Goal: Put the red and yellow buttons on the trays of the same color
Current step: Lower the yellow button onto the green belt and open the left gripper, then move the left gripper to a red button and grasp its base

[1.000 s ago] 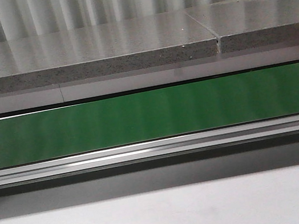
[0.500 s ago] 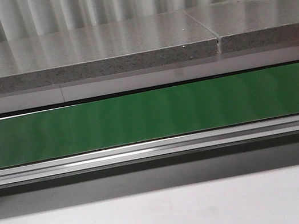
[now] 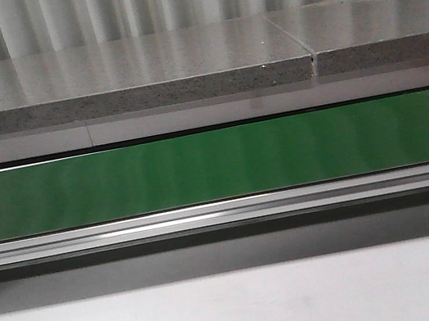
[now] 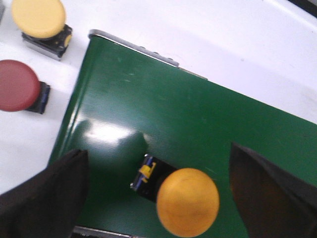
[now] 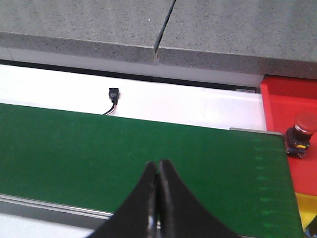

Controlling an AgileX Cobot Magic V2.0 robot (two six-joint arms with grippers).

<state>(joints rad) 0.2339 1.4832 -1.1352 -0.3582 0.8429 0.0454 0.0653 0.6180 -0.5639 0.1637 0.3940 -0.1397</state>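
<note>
In your front view nothing has changed, so the pick is not yet begun: the left gripper [image 4: 156, 198] stands wide around a yellow button [image 4: 187, 202] on the green belt [image 4: 208, 124], and the right gripper [image 5: 157, 171] is closed on nothing.

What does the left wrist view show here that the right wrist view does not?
Only the left wrist view shows a yellow button lying on the belt between the open left gripper fingers, plus another yellow button and a red button on the white surface beside the belt end. Only the right wrist view shows the shut right gripper, a red tray holding a red button, the grey stone slabs and a small black connector. Both show the green conveyor belt and white table.
</note>
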